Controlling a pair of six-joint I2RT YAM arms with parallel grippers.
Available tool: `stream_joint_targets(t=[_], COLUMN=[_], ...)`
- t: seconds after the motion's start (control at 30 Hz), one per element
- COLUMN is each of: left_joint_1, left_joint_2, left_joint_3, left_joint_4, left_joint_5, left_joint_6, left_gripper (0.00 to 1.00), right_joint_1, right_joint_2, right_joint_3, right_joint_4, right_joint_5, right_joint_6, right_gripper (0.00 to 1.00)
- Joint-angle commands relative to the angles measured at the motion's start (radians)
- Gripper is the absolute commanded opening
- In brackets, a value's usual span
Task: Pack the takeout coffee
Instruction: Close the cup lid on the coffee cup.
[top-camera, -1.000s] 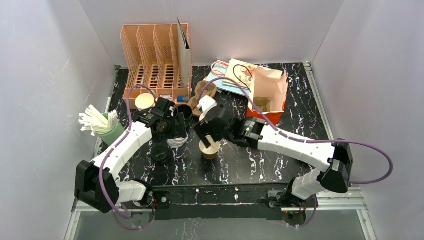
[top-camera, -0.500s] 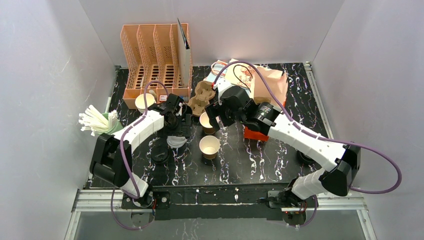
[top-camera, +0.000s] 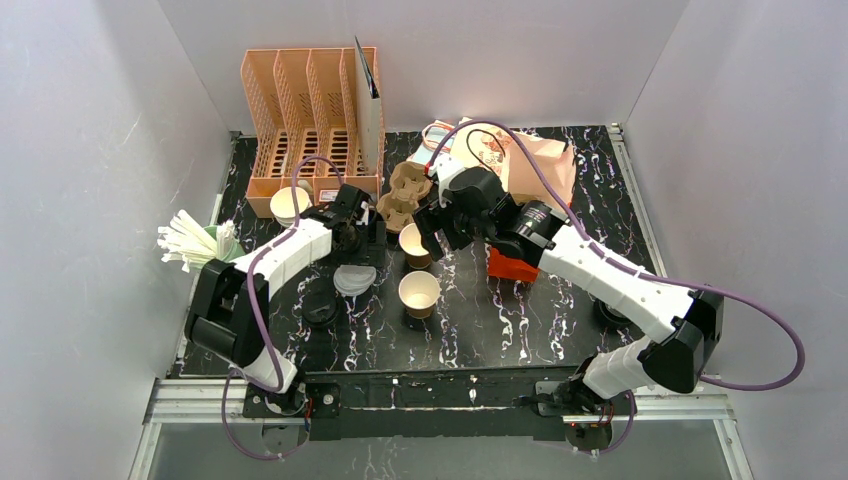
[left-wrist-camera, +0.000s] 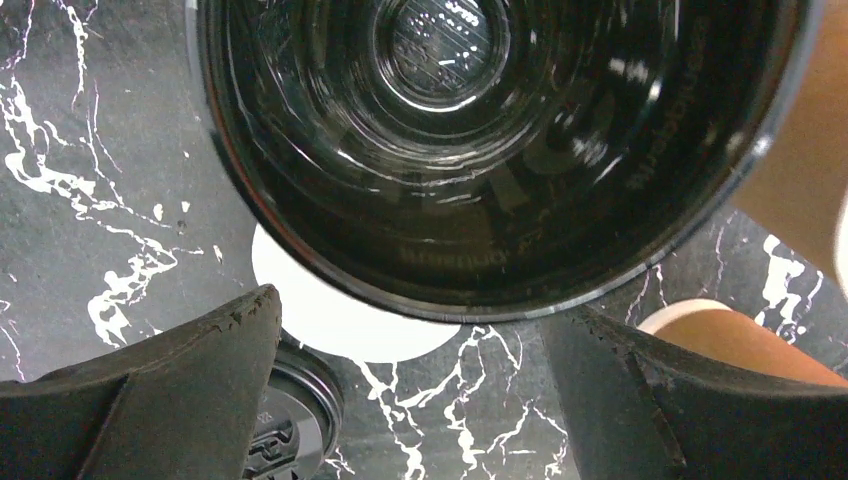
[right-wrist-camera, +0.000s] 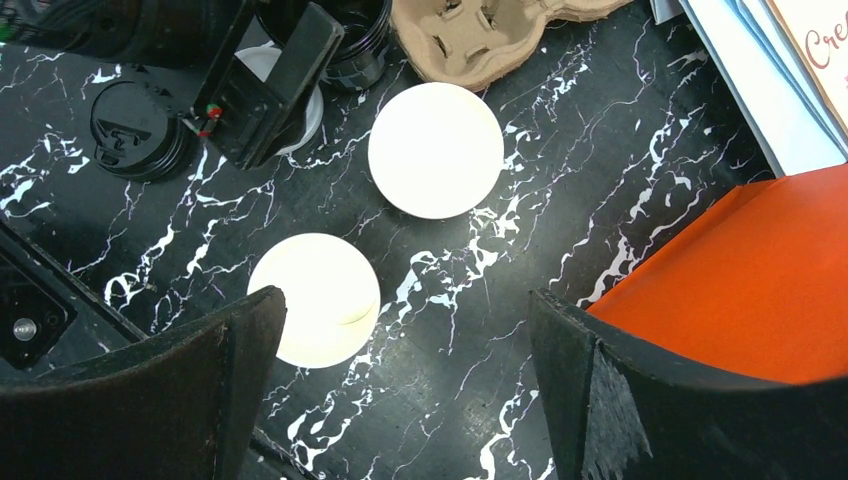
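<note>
Jaws of the left gripper (left-wrist-camera: 410, 312) are spread wide with nothing clamped. The rim of a black plastic cup (left-wrist-camera: 470, 150) is framed just beyond the fingertips; contact with it cannot be confirmed. Jaws of the right gripper (right-wrist-camera: 405, 298) are likewise held wide apart and empty, above the table.

Two kraft-paper cups, white inside and open-topped, are recorded upright near the middle of the black marbled table (top-camera: 540, 320). The far kraft-paper cup (right-wrist-camera: 435, 150) is placed just beside the cardboard cup carrier (right-wrist-camera: 480, 35). The near kraft-paper cup (right-wrist-camera: 313, 298) is set apart from it, toward the arm bases. In the top view the right gripper is seen just right of the far kraft-paper cup, and the left gripper is seen over the black plastic cup, left of both cups.

A third kraft-paper cup (top-camera: 290, 203) is noted in front of the orange slotted organiser (top-camera: 300, 100), left of the left gripper. A white round lid (top-camera: 352, 279) is laid flat on the table and is partly covered by the black plastic cup in the left wrist view. A black lid (top-camera: 320, 308) is found near it. An orange box (right-wrist-camera: 740, 280) is located right of the two cups, with a kraft paper bag (top-camera: 535, 160) behind it. A green holder of white straws (top-camera: 195, 245) is observed at the left edge of the table.
</note>
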Motion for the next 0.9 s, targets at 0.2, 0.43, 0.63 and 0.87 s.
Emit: stream_joint_targets(t=[0.2, 0.43, 0.63, 0.87], left_joint_1=[-0.003, -0.003, -0.003, -0.003], left_joint_2=[0.074, 0.098, 0.095, 0.067], left_joint_3=[0.032, 0.037, 0.028, 0.025], left_joint_4=[0.02, 0.033, 0.042, 0.041], left_joint_5=[-0.094, -0.089, -0.089, -0.102], left_joint_6=[0.013, 0.013, 0.006, 0.007], left_gripper=[0.98, 0.98, 0.93, 0.84], right_joint_1=[-0.006, -0.006, -0.006, -0.006], right_joint_2=[-0.026, -0.022, -0.02, -0.016], right_joint_3=[0.05, 0.05, 0.05, 0.05], right_joint_4=[0.019, 0.019, 0.017, 0.017], right_joint_5=[-0.034, -0.032, -0.03, -0.031], right_joint_6=[-0.015, -0.02, -0.021, -0.02], right_gripper=[0.98, 0.98, 0.98, 0.98])
